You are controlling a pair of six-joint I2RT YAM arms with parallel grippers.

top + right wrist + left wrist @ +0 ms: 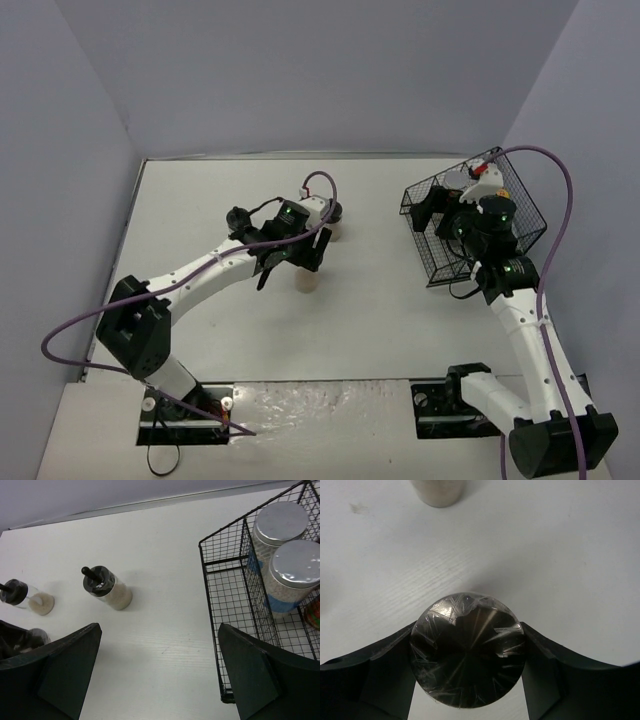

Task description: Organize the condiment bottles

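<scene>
Left gripper pinches the dark-lidded jar, snug I think; next, let go of it outside the basket. Right gripper is spread wide.

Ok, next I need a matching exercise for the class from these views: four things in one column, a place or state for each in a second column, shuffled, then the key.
Column one
1. left gripper
2. right gripper
3. two silver-lidded shakers
4. black-lidded beige jar

Column two
A. inside the black wire basket
B. open, with nothing between its fingers
C. on the table, outside the basket
D. closed on a shiny-lidded bottle

Pairs: 1-D, 2-B, 3-A, 4-C
</scene>
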